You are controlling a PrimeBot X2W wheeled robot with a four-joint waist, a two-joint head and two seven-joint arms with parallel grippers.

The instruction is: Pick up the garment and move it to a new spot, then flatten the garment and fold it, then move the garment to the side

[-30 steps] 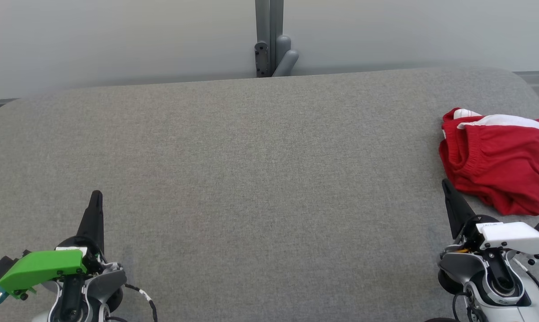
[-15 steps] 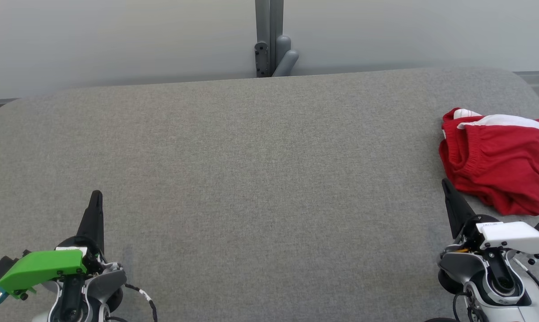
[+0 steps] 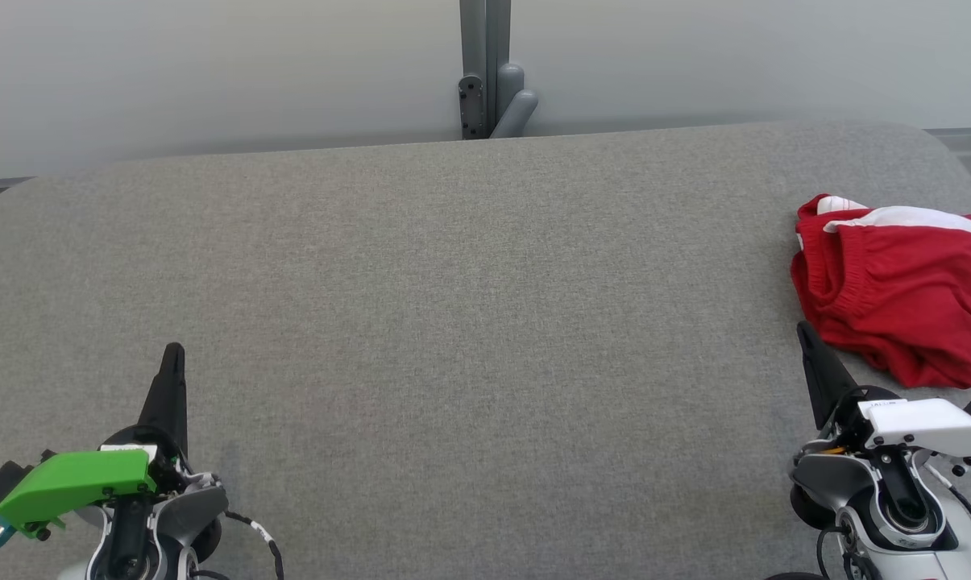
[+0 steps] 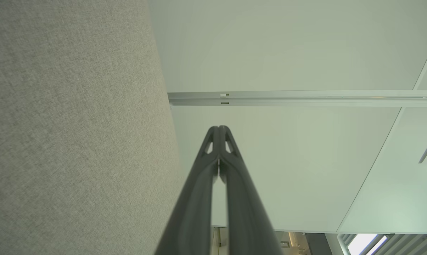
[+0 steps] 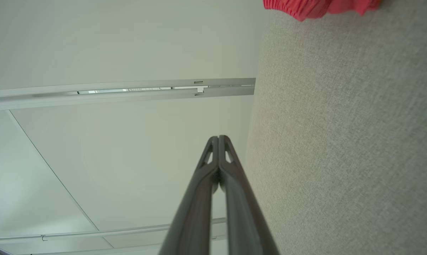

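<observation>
No change vs prev: garment (image 3: 896, 298) same spot

Bright, even and diffuse all round, with no hard glare. Just a soft band of shade along the far edge of the grey padded surface (image 3: 469, 266) at 12 o'clock in the head view, and a thin shadow under the red garment (image 3: 896, 298) at 3 o'clock. Sharp on the weave there. Smeared toward 6 o'clock of each wrist view on the left gripper (image 4: 219, 129) and right gripper (image 5: 218, 137), crisper near the tips. Slightly bowed wall rail (image 5: 121, 88); blown-out window patch (image 4: 357, 244) at 5 o'clock.
</observation>
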